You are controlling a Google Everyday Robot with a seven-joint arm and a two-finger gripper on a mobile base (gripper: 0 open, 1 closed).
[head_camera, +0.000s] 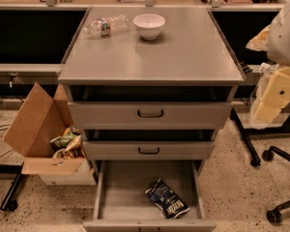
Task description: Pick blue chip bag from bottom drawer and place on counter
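Observation:
The blue chip bag (166, 205) lies flat on the grey floor of the open bottom drawer (121, 197), toward its front right. The counter (183, 52) is the grey cabinet top above the three drawers. My gripper (275, 93) is at the right edge of the view, pale yellow under the white arm, level with the counter's front edge and off to its right. It is far above and to the right of the bag and holds nothing that I can see.
A white bowl (149, 25) and a clear plastic bottle (105, 26) sit at the counter's back. The two upper drawers (150, 113) stand slightly open. A cardboard box (43, 134) with wrappers is on the floor at left. Chair legs (275, 153) are at right.

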